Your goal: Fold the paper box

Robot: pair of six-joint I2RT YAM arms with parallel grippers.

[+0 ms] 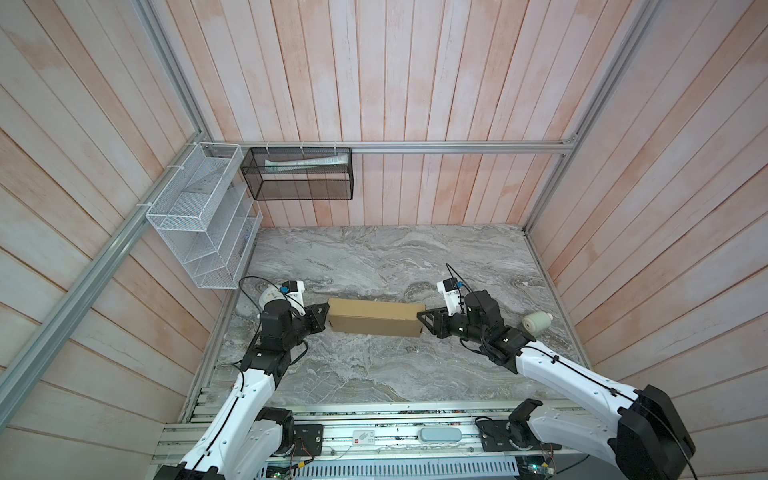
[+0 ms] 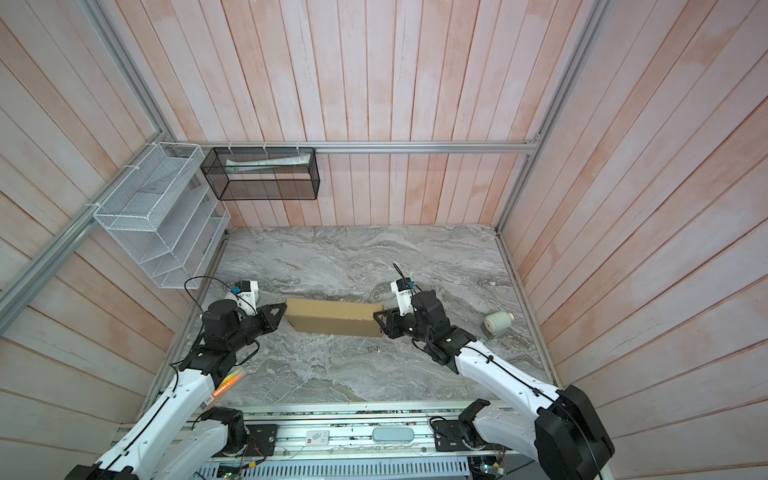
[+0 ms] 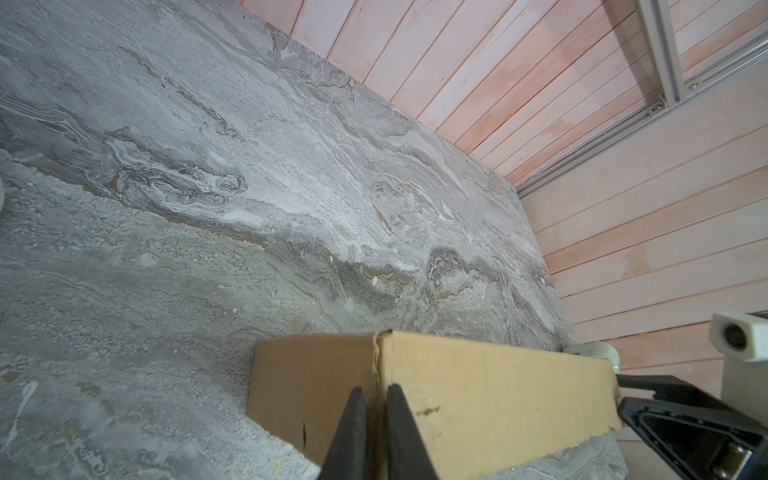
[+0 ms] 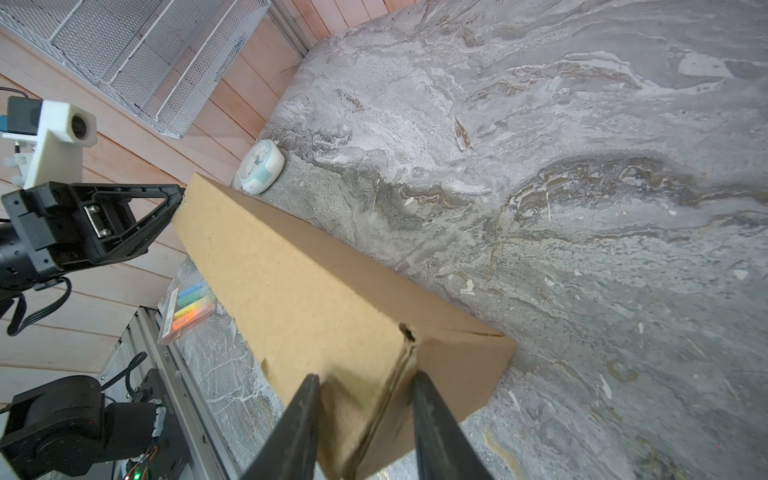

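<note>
The paper box [image 1: 374, 318] [image 2: 332, 318] is a closed, long brown cardboard box held above the marble table [image 1: 395, 257], spanning the gap between my two arms. My left gripper [image 1: 327, 311] [image 2: 286, 307] meets its left end. In the left wrist view the left gripper [image 3: 376, 395] has its jaws almost together, pinching the corner edge of the box [image 3: 478, 395]. My right gripper [image 1: 420, 316] [image 2: 377, 316] holds the right end. In the right wrist view the right gripper [image 4: 368, 382] straddles the end corner of the box [image 4: 311, 291], one finger on each face.
A pale roll-shaped object [image 1: 536, 322] [image 2: 498, 323] lies to the right of my right arm. A small round white clock [image 4: 262, 171] sits behind the left gripper, and a pack of coloured markers [image 4: 187, 309] lies near the left wall. A white wire rack [image 1: 203, 216] and a black mesh basket [image 1: 299, 174] hang on the walls.
</note>
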